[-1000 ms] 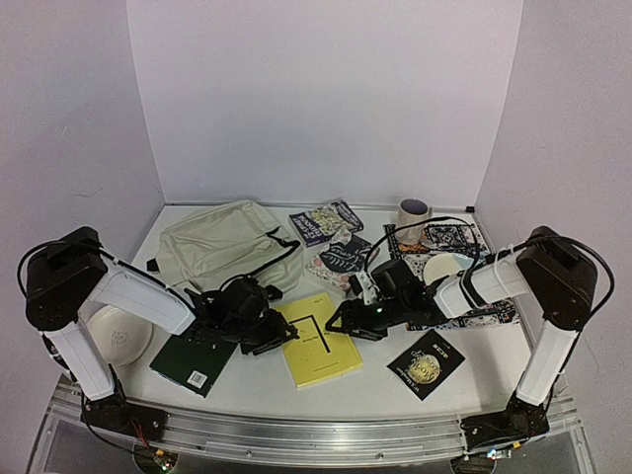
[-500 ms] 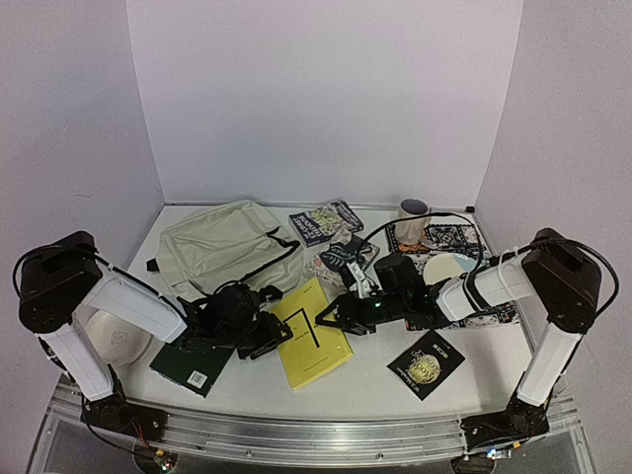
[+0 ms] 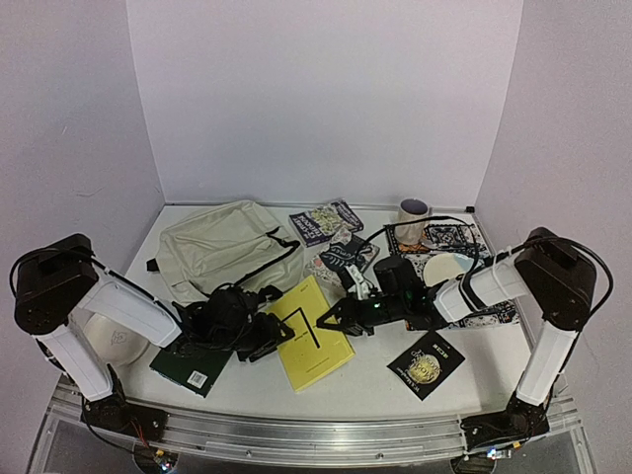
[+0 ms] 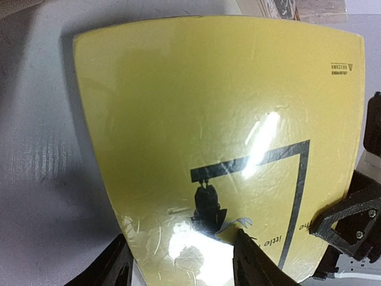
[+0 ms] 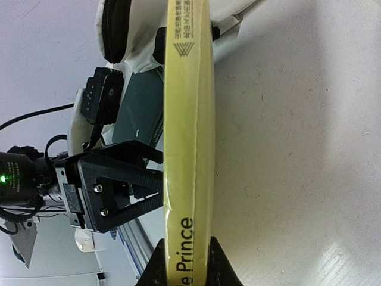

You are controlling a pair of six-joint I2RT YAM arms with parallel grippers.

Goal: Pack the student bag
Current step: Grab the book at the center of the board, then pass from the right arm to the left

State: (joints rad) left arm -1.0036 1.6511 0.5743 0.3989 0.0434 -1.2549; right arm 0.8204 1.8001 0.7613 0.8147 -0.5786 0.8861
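Top external view, supplemented by both wrist views: the yellow book is shown held at a tilt between the two arms, at the front centre of the table. The right gripper is closed on the book's far right edge. In the right wrist view its fingers are seen pressed against both faces of the thin block, beside the word "Prince". The left gripper is set astride the opposite edge with its jaws parted wider than the book is thick, so no pinch is evident there. The weight is therefore judged to be carried by the right arm, presumably so that the book can be steered toward the bag. The student bag lies flat at the far left, just beyond the left gripper. No open mouth can be made out from above, and this is judged the chief obstacle to insertion. A dark green book lies beneath the left arm, near a white bowl. Patterned books, a mug, a white plate on a patterned mat and a black book are spread to the right, apart from the path to the bag.
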